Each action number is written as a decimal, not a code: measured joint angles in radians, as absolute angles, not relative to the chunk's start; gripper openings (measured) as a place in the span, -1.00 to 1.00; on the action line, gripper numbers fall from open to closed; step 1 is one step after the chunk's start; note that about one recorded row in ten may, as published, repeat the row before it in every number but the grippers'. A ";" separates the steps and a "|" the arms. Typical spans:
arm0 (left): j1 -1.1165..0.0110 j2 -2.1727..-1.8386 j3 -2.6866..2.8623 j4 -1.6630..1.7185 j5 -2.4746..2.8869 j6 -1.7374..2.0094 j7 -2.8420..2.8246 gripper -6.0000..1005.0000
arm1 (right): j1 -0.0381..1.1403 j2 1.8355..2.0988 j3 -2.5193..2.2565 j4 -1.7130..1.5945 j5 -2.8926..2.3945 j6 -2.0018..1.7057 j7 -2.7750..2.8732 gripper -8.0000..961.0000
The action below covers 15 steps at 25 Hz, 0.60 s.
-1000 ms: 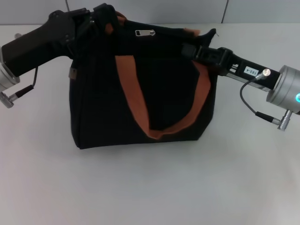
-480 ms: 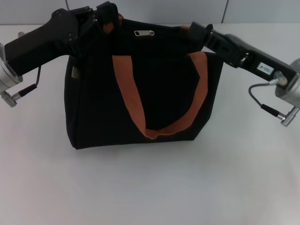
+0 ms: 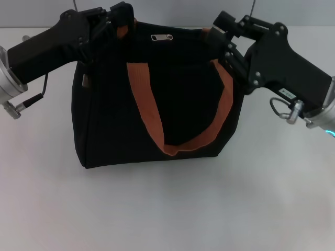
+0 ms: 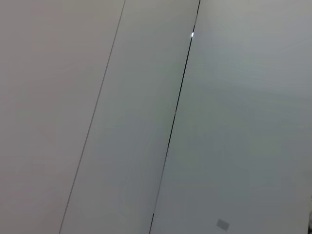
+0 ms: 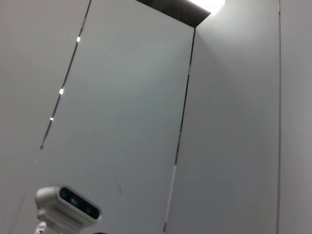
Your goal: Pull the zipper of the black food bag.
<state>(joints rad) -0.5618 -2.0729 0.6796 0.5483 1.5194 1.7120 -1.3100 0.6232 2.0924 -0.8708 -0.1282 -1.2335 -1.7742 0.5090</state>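
The black food bag [image 3: 172, 94] stands upright on the white table, with an orange-brown strap handle [image 3: 149, 104] hanging down its front. The zipper's silver pull tab [image 3: 161, 37] lies on the bag's top edge, left of the middle. My left gripper [image 3: 119, 20] is at the bag's top left corner, shut on the fabric by the strap end. My right gripper [image 3: 224, 27] is at the bag's top right corner, against the other strap end [image 3: 208, 33], well to the right of the pull tab. Both wrist views show wall panels.
The white table [image 3: 167, 209] stretches in front of the bag and to both sides. A grey panelled wall [image 3: 209, 10] stands behind it. A white camera-like device [image 5: 68, 207] shows in the right wrist view.
My right arm has swung up and turned, and its gripper went from the bag's right side to its top right corner. The bag straightened. The left gripper kept its hold.
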 joint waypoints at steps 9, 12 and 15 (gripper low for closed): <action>-0.579 -2.077 0.680 0.508 1.481 1.709 -1.310 -0.85 | 0.681 2.092 -0.848 0.021 -1.144 -1.726 0.024 -0.11; -0.586 -2.078 0.679 0.498 1.474 1.705 -1.310 -0.85 | 0.697 2.092 -0.832 0.097 -1.144 -1.739 -0.171 -0.07; -0.590 -2.079 0.679 0.494 1.473 1.704 -1.310 -0.85 | 0.723 2.092 -0.745 0.233 -1.155 -1.756 -0.476 -0.03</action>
